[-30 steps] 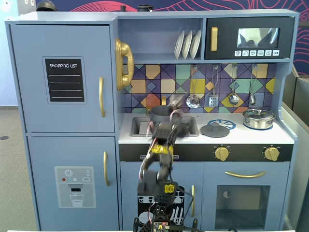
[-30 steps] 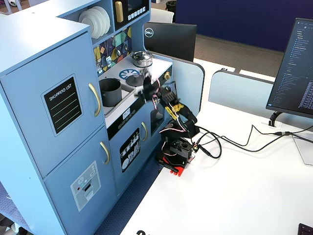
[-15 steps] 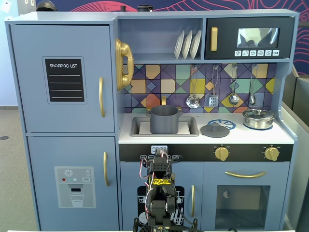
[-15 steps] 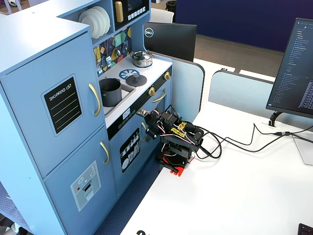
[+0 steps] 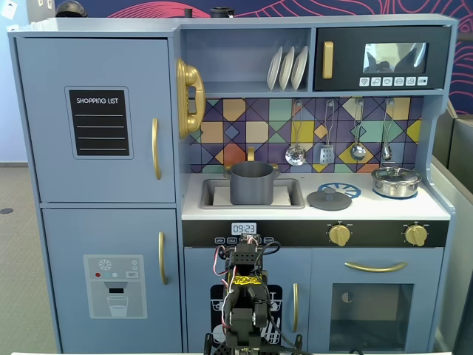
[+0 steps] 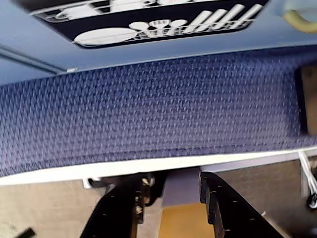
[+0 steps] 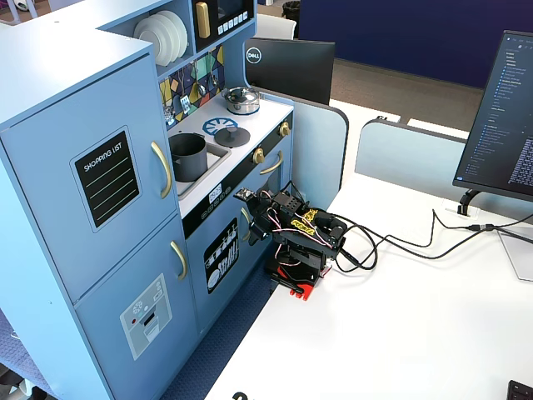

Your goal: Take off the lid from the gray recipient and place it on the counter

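The dark gray lid lies flat on the white counter, right of the sink and overlapping the blue burner ring. The gray recipient stands uncovered in the sink. Both also show in the other fixed view: the lid and the pot. My arm is folded low in front of the kitchen's lower doors, far below the counter. My gripper is open and empty, pointing down at the blue carpet and the table's white edge.
A shiny silver pot with its own lid stands at the counter's right end. Utensils hang above the counter. The arm's cables trail across the white table towards a monitor. The dishwasher door is close ahead of the gripper.
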You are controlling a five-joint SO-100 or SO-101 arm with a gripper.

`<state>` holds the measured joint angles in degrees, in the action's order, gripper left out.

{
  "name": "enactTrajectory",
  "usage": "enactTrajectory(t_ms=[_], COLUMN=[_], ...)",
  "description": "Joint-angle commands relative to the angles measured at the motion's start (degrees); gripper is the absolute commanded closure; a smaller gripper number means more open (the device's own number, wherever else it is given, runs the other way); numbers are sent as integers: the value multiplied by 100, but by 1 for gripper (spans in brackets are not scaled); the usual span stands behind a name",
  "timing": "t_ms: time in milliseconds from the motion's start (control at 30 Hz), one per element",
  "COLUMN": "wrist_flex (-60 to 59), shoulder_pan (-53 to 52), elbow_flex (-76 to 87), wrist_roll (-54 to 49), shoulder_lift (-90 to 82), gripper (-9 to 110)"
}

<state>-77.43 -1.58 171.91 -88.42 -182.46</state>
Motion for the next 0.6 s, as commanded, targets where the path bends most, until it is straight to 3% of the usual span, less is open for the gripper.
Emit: enactTrajectory(t_ms=[0,567], wrist_flex=[-1028,-1028], shoulder_pan=[-132,-132], elbow_flex=[9,9], wrist_roll=[167,185], shoulder_lift=[35,35], gripper=[96,94])
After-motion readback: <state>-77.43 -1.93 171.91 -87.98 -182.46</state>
